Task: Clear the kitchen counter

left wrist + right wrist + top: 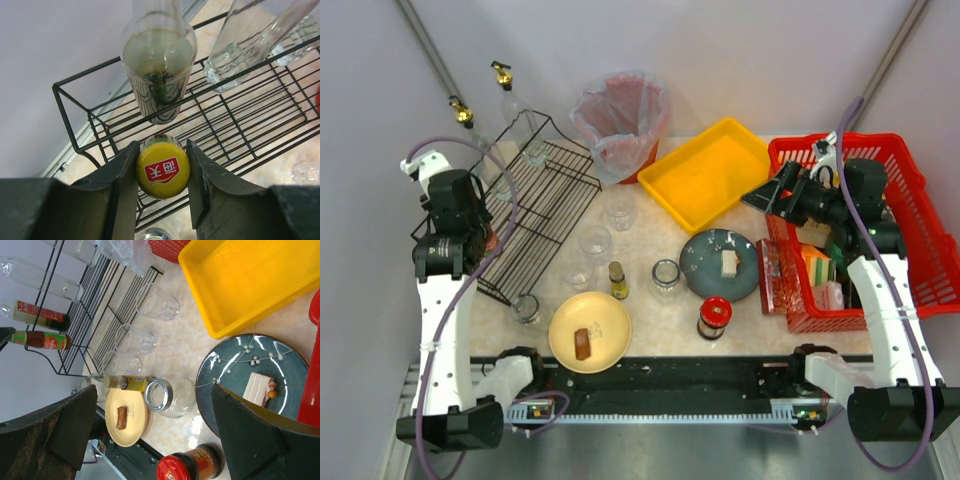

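The yellow-capped sauce bottle is gripped at its cap end by the left pincer, its long side pointed away over the wire rack on the worktop, while the right pincer is spread open, well apart.

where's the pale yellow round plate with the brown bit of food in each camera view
top external: pale yellow round plate, at the front of the marble kitchen counter, left of centre.
left wrist: not in it; a yellow-capped bottle and the rack show.
right wrist: lower left, beside a clear glass jar.
shared landmark: black wire rack, in all three.
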Available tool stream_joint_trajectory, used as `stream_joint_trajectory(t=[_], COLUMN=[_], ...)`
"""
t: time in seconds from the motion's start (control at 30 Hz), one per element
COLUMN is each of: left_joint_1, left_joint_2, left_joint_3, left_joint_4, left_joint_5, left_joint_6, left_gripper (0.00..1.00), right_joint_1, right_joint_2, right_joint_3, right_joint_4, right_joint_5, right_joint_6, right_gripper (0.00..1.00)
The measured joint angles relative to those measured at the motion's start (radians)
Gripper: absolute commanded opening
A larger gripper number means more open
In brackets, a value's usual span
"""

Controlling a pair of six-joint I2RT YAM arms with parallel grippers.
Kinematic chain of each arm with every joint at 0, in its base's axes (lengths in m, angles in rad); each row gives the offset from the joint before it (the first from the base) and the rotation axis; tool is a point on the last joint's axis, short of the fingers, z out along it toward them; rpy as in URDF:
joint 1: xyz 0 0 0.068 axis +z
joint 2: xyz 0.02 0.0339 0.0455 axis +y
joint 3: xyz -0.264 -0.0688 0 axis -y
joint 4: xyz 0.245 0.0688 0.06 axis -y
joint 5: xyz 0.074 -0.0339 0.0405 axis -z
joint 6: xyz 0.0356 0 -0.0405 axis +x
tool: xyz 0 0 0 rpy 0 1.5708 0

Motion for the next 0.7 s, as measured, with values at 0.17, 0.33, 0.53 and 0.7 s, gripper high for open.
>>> stream_joint_trajectory(t=[0.17,0.33,0.53,0.7], left_joint_1=[0.038,0.050,0.056,0.057], left_joint_2=[-0.011,-0.026,-0.026,0.016], left_joint_3=[-0.053,-0.074,-0.072,0.005], left_joint_4=[0.063,0.093,0.093,-0.001], left_joint_5=[0.035,0.049,0.058,0.079], left_joint_6=[-0.007,-0.009,-0.007,0.002], left_gripper=[0.00,0.04,0.00,0.00], right_joint_1=[0.000,0.000,0.000,0.000], right_joint_2=[0.000,0.000,0.000,0.000], right_joint_3=[0.000,0.000,0.000,0.000], right_joint_4=[0.000,0.000,0.000,0.000], right_joint_5=[0.000,0.000,0.001,0.002], right_joint_6=[0.000,0.000,0.000,0.000], right_gripper=[0.94,0.94,0.94,0.94])
